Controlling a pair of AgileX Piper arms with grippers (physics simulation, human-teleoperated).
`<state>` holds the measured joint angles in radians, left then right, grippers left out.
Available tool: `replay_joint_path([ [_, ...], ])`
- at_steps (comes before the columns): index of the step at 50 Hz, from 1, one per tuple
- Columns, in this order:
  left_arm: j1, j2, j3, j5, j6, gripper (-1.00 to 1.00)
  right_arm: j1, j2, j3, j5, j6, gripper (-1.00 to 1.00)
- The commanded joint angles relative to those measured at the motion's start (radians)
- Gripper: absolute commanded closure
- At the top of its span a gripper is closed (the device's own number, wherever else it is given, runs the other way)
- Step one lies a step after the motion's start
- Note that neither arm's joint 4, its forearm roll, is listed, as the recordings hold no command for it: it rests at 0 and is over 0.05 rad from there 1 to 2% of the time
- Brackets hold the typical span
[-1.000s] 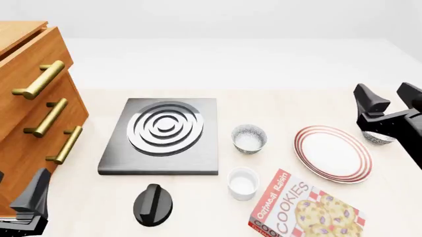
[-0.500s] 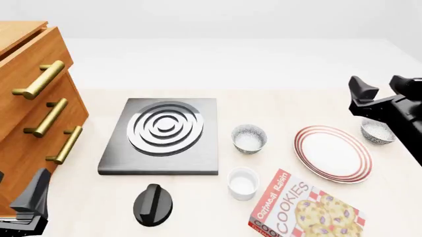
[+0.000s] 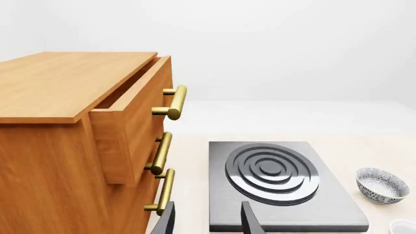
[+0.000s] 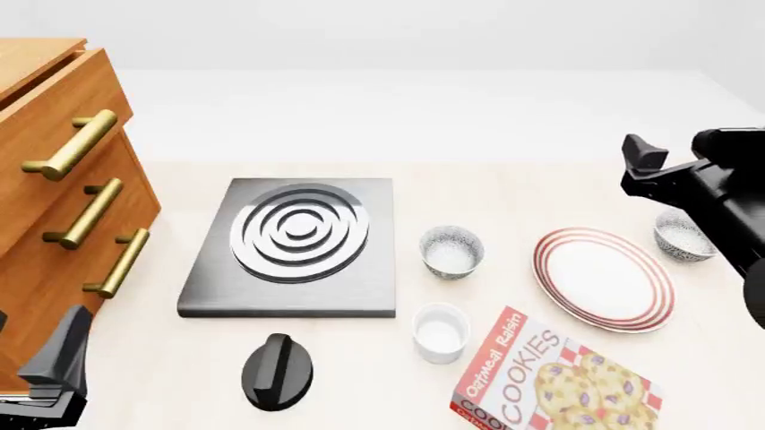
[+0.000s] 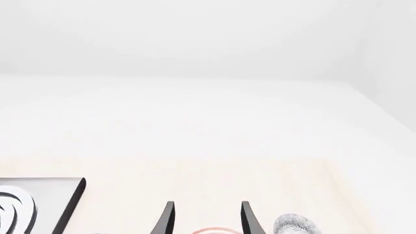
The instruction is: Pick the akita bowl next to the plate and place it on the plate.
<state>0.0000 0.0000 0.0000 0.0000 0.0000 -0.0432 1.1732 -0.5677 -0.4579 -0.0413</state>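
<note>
The plate [image 4: 604, 279], white with red rings, lies at the right of the table. An akita bowl [image 4: 683, 237], speckled outside and white inside, sits just off the plate's right rim. A bowl of the same look [image 4: 451, 251] stands further off on the plate's left side. My right gripper [image 4: 676, 158] hangs open and empty above and behind the right-hand bowl. In the right wrist view that bowl [image 5: 295, 225] shows beside the open gripper [image 5: 206, 219]. My left gripper [image 3: 208, 222] is open and empty, low at the near left.
A black stove plate [image 4: 299, 246] with silver rings lies mid-table, with a black knob [image 4: 279, 369] in front of it. A wooden drawer cabinet [image 4: 60, 206] stands at the left. A white cup [image 4: 440, 332] and a cookie box [image 4: 553, 381] sit near the front.
My right gripper has risen and drifted left and away, uncovering the bowl to the right of the plate. The left arm has not moved.
</note>
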Motion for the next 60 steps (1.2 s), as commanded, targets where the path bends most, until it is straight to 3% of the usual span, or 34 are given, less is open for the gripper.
replay_joint_path([
  [1, 0.0, 0.0, 0.0, 0.0, 0.0, -1.0, -0.021, 0.07, -0.036, -0.012, -0.005, -1.0],
  [60, 0.0, 0.0, 0.0, 0.0, 0.0, -1.0, -0.145, 0.179, -0.136, 0.026, 0.064, -1.0],
])
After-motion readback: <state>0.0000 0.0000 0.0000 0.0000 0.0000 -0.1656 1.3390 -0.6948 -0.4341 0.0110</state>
